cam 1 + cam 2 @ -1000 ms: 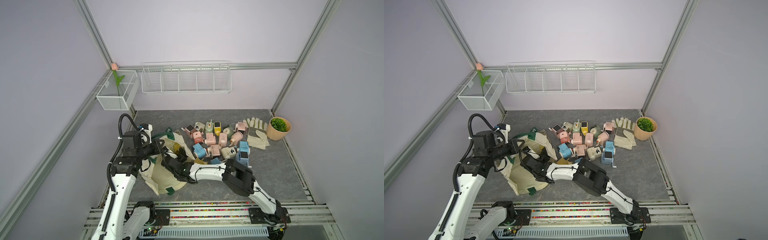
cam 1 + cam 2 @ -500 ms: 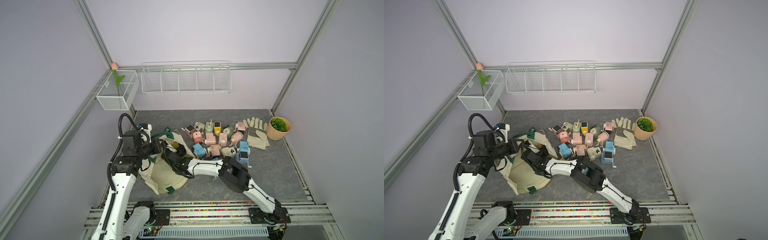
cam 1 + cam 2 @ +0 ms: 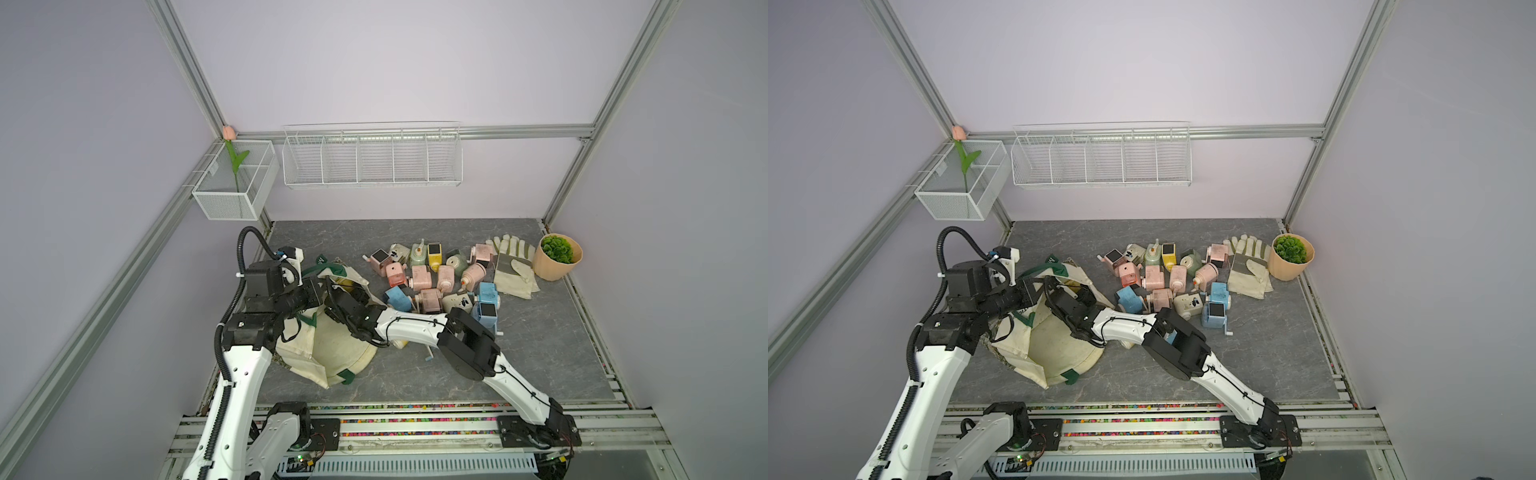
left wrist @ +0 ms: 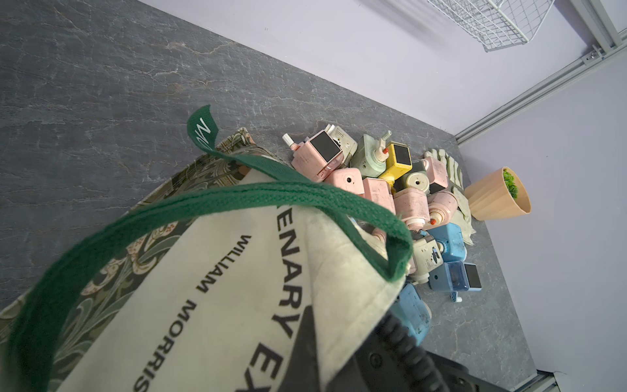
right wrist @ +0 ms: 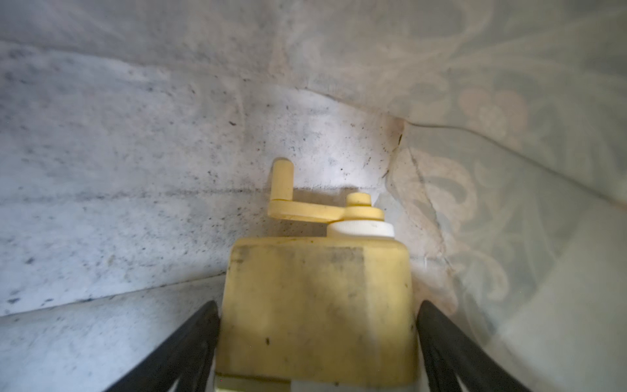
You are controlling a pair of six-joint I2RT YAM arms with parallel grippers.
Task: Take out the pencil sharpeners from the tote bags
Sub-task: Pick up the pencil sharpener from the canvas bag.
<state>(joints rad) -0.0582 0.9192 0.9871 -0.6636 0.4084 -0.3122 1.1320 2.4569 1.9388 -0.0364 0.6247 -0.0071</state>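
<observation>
My left gripper (image 3: pixel 316 291) clamped on the rim of the tote bag (image 3: pixel 332 353) by the left edge of the tabletop (image 3: pixel 540 353), my right gripper (image 3: pixel 333 290) inside its mouth, pencil sharpeners (image 3: pixel 432 274) heaped toward the far edge, gloves (image 3: pixel 513 266) and plant pot (image 3: pixel 557 259) at the far right corner.

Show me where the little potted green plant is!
In a top view the tan round pot holding the green plant stands at the far right corner of the grey table, beside the pale work gloves.

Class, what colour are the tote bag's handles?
The handles are dark green; left wrist view.
</observation>
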